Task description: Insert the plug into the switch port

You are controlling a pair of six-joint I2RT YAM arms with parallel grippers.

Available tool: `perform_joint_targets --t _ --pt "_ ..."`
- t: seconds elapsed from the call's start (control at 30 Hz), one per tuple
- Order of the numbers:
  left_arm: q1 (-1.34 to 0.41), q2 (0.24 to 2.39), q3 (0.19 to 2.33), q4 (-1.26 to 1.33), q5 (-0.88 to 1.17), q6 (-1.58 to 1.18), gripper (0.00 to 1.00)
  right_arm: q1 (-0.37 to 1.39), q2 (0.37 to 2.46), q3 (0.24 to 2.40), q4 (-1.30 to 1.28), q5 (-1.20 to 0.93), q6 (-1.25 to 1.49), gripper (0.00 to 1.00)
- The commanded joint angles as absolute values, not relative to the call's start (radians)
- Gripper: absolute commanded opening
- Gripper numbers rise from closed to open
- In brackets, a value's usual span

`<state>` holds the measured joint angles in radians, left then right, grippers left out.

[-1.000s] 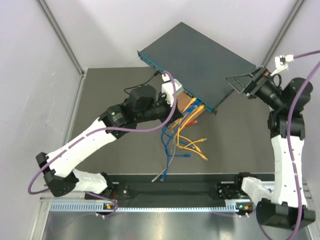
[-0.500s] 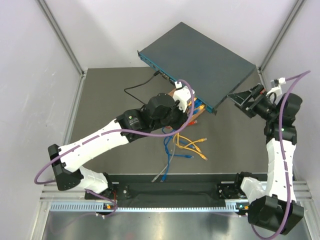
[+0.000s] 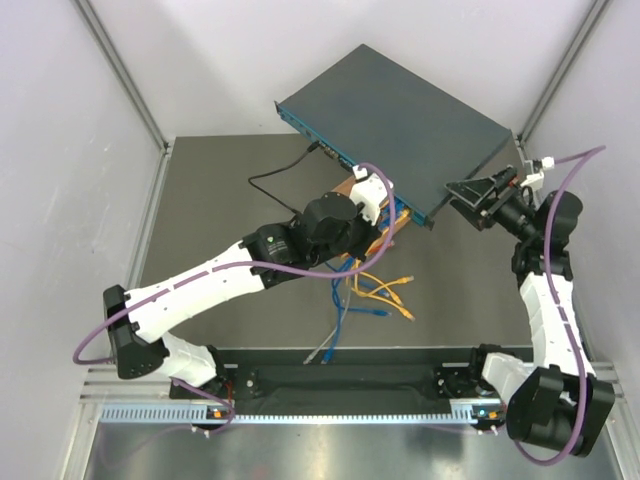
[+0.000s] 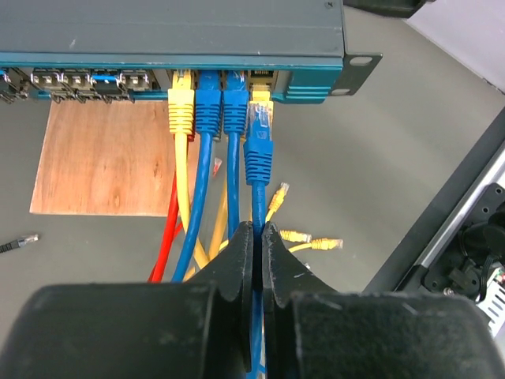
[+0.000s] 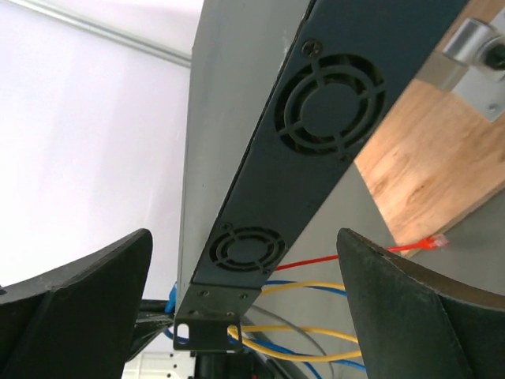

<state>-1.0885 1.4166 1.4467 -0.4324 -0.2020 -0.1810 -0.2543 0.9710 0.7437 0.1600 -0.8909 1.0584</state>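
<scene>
The switch (image 3: pixel 400 120) is a flat dark teal-grey box raised over the table, with its row of ports (image 4: pixel 87 79) facing my left arm. My left gripper (image 4: pixel 258 233) is shut on a blue cable just behind its blue plug (image 4: pixel 258 154). The plug's clear tip sits at the mouth of a port (image 4: pixel 261 79), right of one yellow and two blue plugs that are seated. In the top view the left gripper (image 3: pixel 372 190) is close under the switch's front face. My right gripper (image 5: pixel 243 237) is open, its fingers either side of the switch's fan end (image 5: pixel 316 118).
A brown wooden board (image 4: pixel 102 158) lies under the switch. Loose yellow and blue cables (image 3: pixel 375 290) trail over the dark table toward the near rail. A black cable (image 3: pixel 275 175) runs to the switch's left end. White walls stand close behind and at both sides.
My left arm has moved slightly right and down, with the held plug at the switch's front face. The right gripper has moved left and down to the switch's right end.
</scene>
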Motion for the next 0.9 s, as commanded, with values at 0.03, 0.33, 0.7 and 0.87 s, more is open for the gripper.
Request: perform_joint_targets --t 0.03,0.33,0.7,0.87 --pt "-1.095 1.414 1.442 -0.347 -0.226 -0.183 0.0 -0.204 1.003 0.727 0.328 -0.879 1.121 0.96" --pt "-1.095 1.436 1.443 -0.313 -0.227 -0.178 0.0 -0.152 1.026 0.706 0.402 -0.856 1.169 0.83" --pt "-1.095 1.451 1.442 -0.296 -0.204 -0.178 0.0 -0.13 1.028 0.68 0.451 -0.838 1.216 0.67" --pt "-1.097 1.465 1.447 -0.298 -0.186 -0.199 0.0 -0.126 1.026 0.676 0.457 -0.838 1.219 0.65"
